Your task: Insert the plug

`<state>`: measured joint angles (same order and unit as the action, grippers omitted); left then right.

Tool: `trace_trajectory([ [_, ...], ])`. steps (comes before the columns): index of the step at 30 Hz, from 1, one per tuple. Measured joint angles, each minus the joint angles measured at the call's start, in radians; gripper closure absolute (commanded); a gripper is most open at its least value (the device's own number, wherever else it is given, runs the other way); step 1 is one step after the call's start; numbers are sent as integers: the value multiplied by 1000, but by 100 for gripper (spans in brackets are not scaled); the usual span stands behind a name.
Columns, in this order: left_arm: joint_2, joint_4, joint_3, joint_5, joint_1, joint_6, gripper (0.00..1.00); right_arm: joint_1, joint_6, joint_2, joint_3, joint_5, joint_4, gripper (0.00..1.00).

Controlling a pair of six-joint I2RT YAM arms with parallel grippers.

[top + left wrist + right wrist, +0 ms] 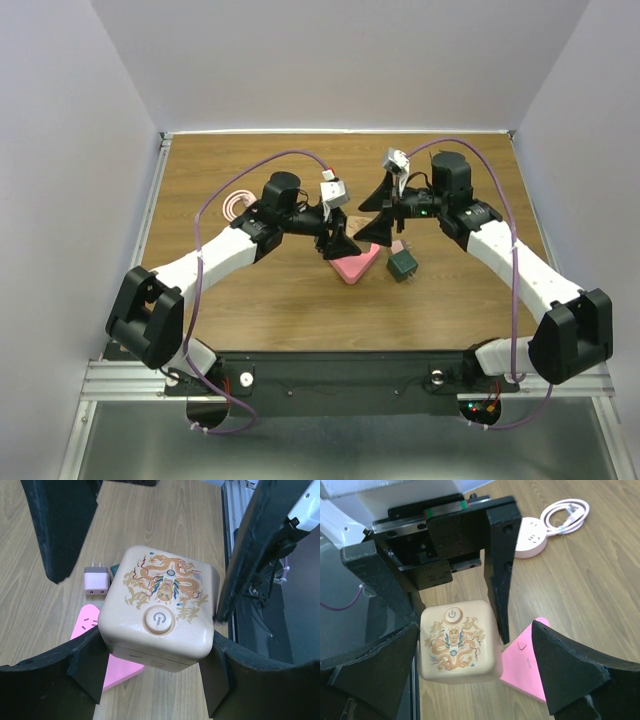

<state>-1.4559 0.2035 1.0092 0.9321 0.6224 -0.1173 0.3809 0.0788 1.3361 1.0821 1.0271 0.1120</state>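
- White walls (330,60) box in a wooden table (250,310), seen from above.
- Both arms lean in to the middle. The left arm (215,255) comes from 8 o'clock and the right arm (510,265) from 4 o'clock, tips almost meeting.
- The left gripper (156,652) is clamped on a cream cube (160,595), with 1 black pad pressed against each side.
- The right gripper (475,632) is spread wide and holds nothing. Its 2 fingers flank that same cube: the one at 6 o'clock is just beside it, the one at 12 o'clock is apart.
- A pink wedge (355,266) lies flat at the table's middle. From the left wrist the cube overlaps it, but they do not touch.
- The cube shows a dragon print and a round power button (158,620) on top, with slots (142,659) on its 6 o'clock face.
- A white round outlet (532,537) with a coiled pink cable (567,515) sits at 10 o'clock from the wedge, well apart.
- A dark green adapter (404,266) sits just beside the wedge at 3 o'clock.
- And the plug: a small pink charger (96,580) with 2 prongs lies on the table at 9 o'clock of the cube in the left wrist view, in neither gripper.
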Motion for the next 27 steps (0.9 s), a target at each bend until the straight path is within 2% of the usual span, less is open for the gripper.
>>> trace_trajectory([
  [9,-1,-2,14,2,0,-1,100,37,16,-19,-23,-14,44,4],
  [11,-1,-2,14,3,0,-1,100,40,21,-19,-27,-25,49,14],
  [12,-1,-2,14,3,0,-1,100,42,26,-19,-30,-29,52,24],
  [15,-1,-3,15,6,0,-1,100,46,37,-19,-30,-27,63,32],
  [27,-1,-58,39,31,2,-54,100,50,73,-40,-30,-44,84,30],
])
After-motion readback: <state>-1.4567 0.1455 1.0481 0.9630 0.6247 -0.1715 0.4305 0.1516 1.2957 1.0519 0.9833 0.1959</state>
